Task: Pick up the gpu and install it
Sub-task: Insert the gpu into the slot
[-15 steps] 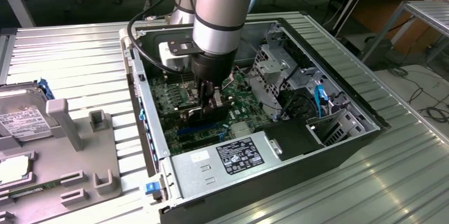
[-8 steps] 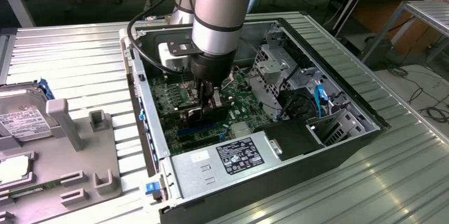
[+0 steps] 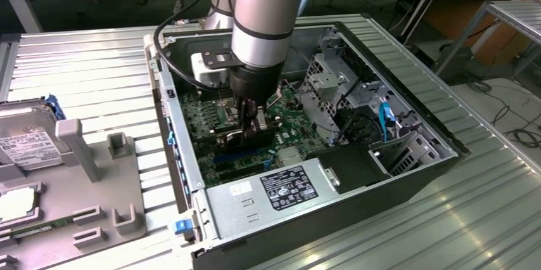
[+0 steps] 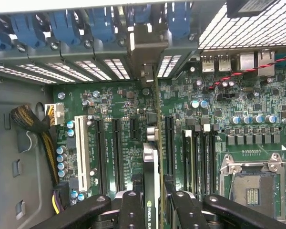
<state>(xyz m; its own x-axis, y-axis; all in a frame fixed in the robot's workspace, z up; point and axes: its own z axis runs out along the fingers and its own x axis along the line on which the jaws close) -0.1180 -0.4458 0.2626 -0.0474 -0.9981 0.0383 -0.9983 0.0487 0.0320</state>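
One gpu (image 4: 151,157) in gripper (image 4: 152,210), over mobo (image 4: 257,133).

Exterior view high, angled down on open case (image 3: 338,175); wrist view close above motherboard (image 4: 114,100), shared.

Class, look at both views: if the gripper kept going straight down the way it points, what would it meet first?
Most likely the motherboard: the gripper holds the gpu edge-down over its slots, so the card's lower edge would touch first. Depth is hard to judge.
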